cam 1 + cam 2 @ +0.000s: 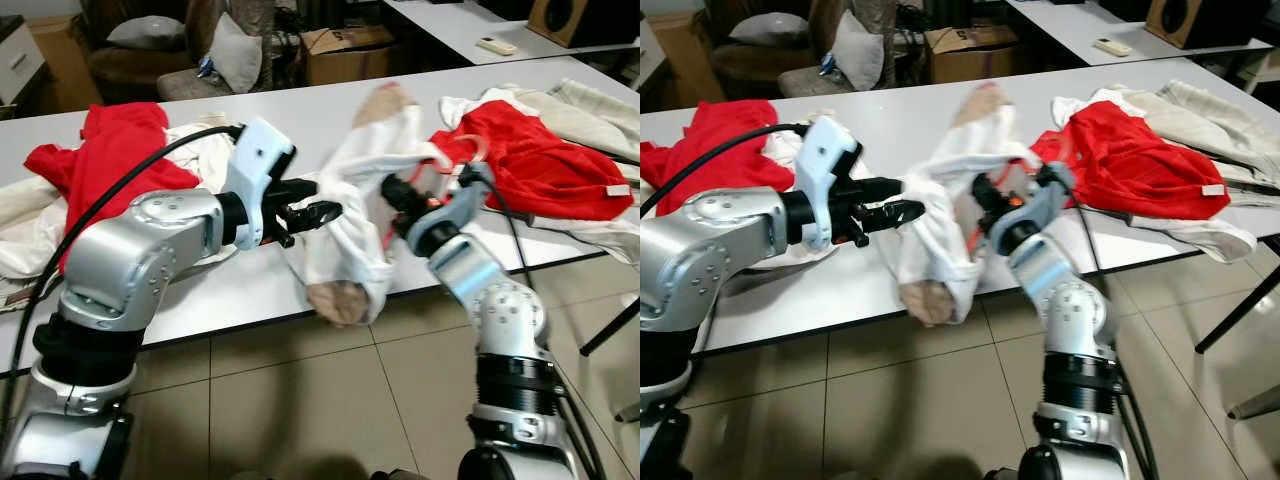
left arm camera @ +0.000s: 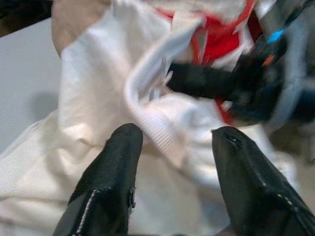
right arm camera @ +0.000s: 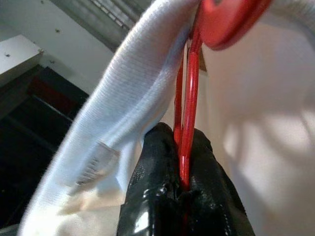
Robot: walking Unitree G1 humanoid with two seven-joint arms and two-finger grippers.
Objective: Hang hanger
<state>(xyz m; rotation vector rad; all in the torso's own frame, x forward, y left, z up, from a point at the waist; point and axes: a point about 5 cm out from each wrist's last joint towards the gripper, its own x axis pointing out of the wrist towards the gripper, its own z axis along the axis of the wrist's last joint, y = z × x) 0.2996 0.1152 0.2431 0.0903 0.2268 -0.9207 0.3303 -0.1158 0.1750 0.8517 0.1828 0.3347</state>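
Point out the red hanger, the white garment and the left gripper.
red hanger [image 3: 189, 105]: right wrist view, on its thin stem above the shut fingers.
white garment [image 1: 350, 225]: left eye view, on the bunched cloth mid-body.
left gripper [image 2: 174, 142]: left wrist view, between its open fingertips.

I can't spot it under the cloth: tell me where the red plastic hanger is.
The red plastic hanger is clamped in the right gripper, inside the white cotton garment held above the white table's front edge, mid-scene.
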